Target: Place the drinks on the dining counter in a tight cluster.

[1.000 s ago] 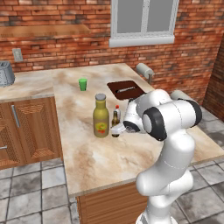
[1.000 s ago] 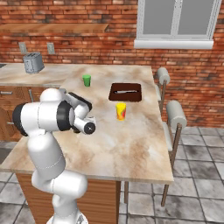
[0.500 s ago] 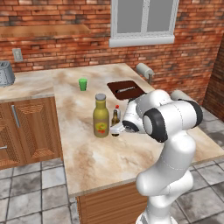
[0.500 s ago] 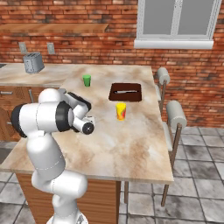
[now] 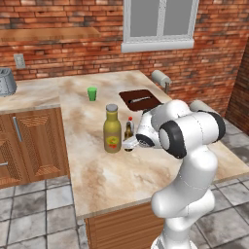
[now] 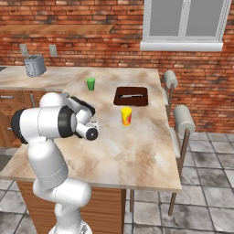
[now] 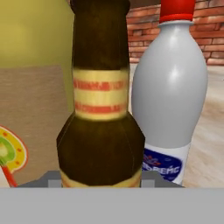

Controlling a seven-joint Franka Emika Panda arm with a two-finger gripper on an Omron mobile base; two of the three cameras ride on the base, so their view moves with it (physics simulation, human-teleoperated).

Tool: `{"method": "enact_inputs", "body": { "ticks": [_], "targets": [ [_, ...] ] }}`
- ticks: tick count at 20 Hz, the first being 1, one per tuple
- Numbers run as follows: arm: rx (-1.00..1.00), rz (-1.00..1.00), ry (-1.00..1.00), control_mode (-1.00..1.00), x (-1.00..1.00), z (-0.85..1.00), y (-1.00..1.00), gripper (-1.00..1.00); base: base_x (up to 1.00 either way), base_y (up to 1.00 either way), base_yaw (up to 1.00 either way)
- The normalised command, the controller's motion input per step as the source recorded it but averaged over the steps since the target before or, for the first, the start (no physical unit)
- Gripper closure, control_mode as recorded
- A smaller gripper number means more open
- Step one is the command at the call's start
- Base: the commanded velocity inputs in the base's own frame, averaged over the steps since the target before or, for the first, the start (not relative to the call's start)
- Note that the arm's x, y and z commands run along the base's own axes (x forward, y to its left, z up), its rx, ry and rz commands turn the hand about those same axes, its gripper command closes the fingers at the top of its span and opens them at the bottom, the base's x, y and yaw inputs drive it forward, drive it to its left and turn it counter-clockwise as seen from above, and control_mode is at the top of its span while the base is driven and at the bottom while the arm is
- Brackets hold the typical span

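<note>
On the dining counter (image 5: 146,170) three drinks stand close together. The big olive-yellow bottle (image 5: 112,130) with a grey cap is on the left. The slim brown glass bottle (image 5: 128,134) stands just right of it, and the small red-capped bottle (image 5: 130,119) peeks out behind that one. My gripper (image 5: 129,142) is shut on the brown bottle low on its body, reaching in from the right. In the hand view the brown bottle (image 7: 100,109) stands upright between the fingertips, with the olive bottle (image 7: 35,65) at its left and the pale blue-labelled bottle (image 7: 168,100) at its right.
A green cup (image 5: 92,93) stands farther back on the counter. A dark board with a knife (image 5: 140,99) lies at the back right. A yellow-red cup (image 6: 126,116) stands near the board. A toaster (image 6: 34,66) sits on the side counter, and stools (image 6: 183,121) line the right edge.
</note>
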Motion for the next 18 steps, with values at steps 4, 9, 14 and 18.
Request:
{"method": "enact_inputs", "body": {
  "ticks": [4, 9, 14, 18],
  "targets": [
    [0.0, 0.0, 0.0, -1.0, 0.0, 0.0, 0.0, -1.0, 0.0, 0.0, 0.0],
    [0.0, 0.0, 0.0, -1.0, 0.0, 0.0, 0.0, -1.0, 0.0, 0.0, 0.0],
    [0.0, 0.0, 0.05, -1.0, -0.14, -0.05, 0.0, -1.0, 0.0, 0.0, 0.0],
    [0.0, 0.0, 0.05, -1.0, -0.19, -0.04, 0.0, -1.0, 0.0, 0.0, 0.0]
  ]
}}
